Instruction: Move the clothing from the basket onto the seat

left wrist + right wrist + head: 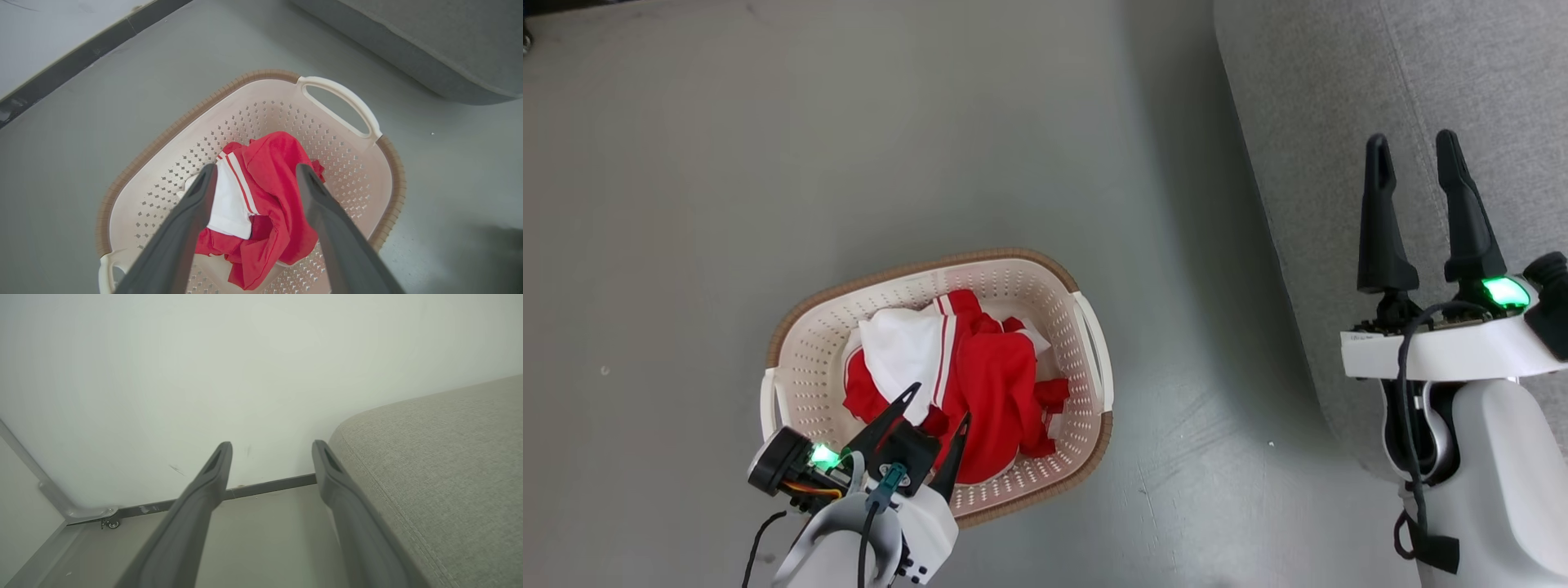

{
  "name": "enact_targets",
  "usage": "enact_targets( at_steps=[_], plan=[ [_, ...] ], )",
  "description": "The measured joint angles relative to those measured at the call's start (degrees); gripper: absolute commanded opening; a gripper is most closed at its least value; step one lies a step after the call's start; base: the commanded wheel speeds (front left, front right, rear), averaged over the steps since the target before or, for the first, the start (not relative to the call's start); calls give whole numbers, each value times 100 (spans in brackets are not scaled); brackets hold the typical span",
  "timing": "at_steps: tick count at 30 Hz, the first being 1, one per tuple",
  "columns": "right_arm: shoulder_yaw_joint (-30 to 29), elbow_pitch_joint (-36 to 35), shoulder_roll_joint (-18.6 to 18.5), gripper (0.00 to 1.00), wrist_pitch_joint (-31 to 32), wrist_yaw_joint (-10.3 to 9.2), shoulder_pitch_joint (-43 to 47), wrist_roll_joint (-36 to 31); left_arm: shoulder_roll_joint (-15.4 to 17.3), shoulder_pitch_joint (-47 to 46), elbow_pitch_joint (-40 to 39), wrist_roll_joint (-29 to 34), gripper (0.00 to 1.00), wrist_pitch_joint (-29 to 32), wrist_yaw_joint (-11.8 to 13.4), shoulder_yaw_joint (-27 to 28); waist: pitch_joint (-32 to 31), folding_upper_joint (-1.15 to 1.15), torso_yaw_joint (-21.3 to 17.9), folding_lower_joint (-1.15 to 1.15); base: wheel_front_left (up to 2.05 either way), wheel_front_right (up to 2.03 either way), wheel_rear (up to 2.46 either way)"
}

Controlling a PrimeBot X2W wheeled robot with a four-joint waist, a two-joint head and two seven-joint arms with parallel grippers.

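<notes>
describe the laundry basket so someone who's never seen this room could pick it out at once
Start at the big grey sofa seat on the right of the head view; on the grey floor to its left stands a rounded laundry basket. It is cream perforated plastic with a brown rim and white side handles, and it alone holds the crumpled red-and-white clothing.

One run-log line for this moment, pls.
stage: pre-grasp | left gripper: jaws open, poised over clothing in basket | right gripper: jaws open, holding nothing, at seat edge | transfer: not yet started
</notes>
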Motion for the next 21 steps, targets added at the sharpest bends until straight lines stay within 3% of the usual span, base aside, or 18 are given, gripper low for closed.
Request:
enact_targets(
  at_steps=[21],
  plan=[
    [159, 172, -20, 100, -14, 0, -842, 88, -7, -660, 668, 241, 100, -2, -274, -278, 713, 0, -197, 0, 0, 0, 0]
  ],
)
